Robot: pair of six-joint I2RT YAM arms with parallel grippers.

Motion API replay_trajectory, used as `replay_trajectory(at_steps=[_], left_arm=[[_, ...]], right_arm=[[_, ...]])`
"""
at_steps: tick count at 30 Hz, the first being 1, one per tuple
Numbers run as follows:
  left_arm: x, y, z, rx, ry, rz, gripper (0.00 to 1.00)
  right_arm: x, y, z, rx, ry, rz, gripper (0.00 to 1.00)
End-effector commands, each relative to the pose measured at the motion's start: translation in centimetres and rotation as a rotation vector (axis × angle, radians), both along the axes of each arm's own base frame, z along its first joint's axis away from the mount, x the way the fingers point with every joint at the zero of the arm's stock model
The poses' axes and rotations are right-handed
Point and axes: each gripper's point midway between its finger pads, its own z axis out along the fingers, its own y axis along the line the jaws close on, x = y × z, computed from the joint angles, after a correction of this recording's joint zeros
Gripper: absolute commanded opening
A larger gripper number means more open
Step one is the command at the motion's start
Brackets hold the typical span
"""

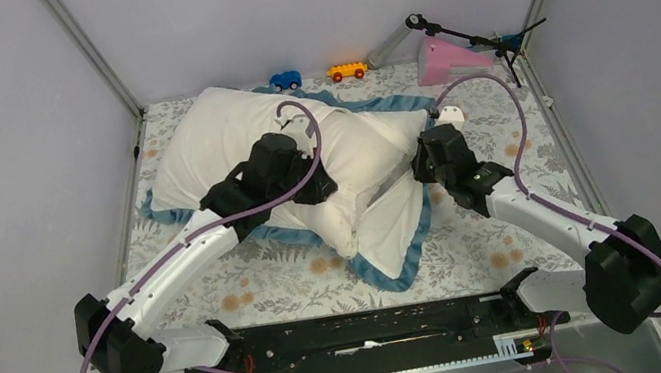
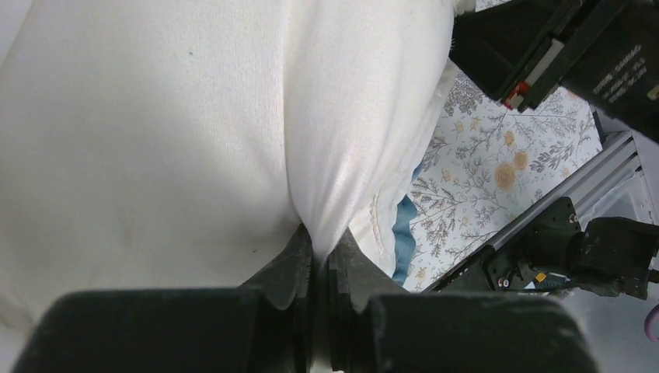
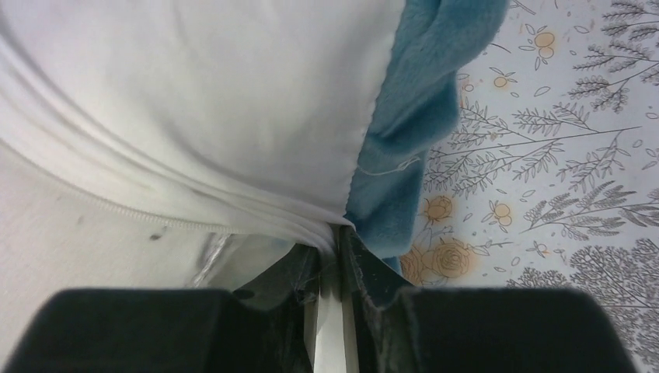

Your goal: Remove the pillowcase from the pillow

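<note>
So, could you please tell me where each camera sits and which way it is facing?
Top external: above and behind the robot, facing down on the table; left arm and right arm show.
Left wrist: on the left arm, facing along the left pincer, shut on the pillow.
Right wrist: on the right arm, facing along the right pincer gripping the pillowcase edge.
Shared: both wrist views catch blue edging and floral cloth.
</note>
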Motion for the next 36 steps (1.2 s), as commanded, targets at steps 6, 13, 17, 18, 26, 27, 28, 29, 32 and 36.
replay_trajectory(at_steps=[6,13,17,18,26,27,28,29,32,36], left_arm=[[-3.0,1.8,2.4,-0.023,-0.045,-0.092,0.0],[-8.4,-1.2,5.6,-0.223,-0.04,-0.428,0.0],[-10.6,-1.4,7.8,-0.311,-0.08,-0.538,0.0],[-11.3,-1.5,8.5,-0.338,-0.089,-0.569,0.0],[-14.0,-1.4,10.9,-0.446,-0.103,-0.719,0.0],[-14.5,-1.4,11.5,-0.482,-0.11,-0.747,0.0],[-15.0,-1.3,12.4,-0.523,-0.123,-0.774,0.0],[-15.3,-1.1,13.2,-0.557,-0.14,-0.793,0.0],[-14.4,-0.9,14.2,-0.566,-0.207,-0.732,0.0],[-10.4,-1.6,11.7,-0.462,-0.166,-0.559,0.0]], right_arm=[[3.4,-4.0,-0.7,0.113,0.063,-0.103,0.19],[5.7,-4.8,0.3,0.238,0.083,-0.112,0.2],[6.1,-4.7,-0.4,0.295,0.125,-0.094,0.2],[6.2,-4.9,-0.7,0.31,0.133,-0.091,0.2],[6.5,-6.1,-0.9,0.409,0.119,-0.101,0.19],[6.5,-6.1,-1.0,0.413,0.122,-0.098,0.19],[6.5,-6.0,-1.0,0.418,0.126,-0.091,0.19],[6.4,-5.7,-0.9,0.422,0.126,-0.076,0.18],[5.5,-4.3,-0.3,0.466,0.129,0.005,0.2],[4.0,-2.5,0.6,0.487,0.12,0.105,0.29]])
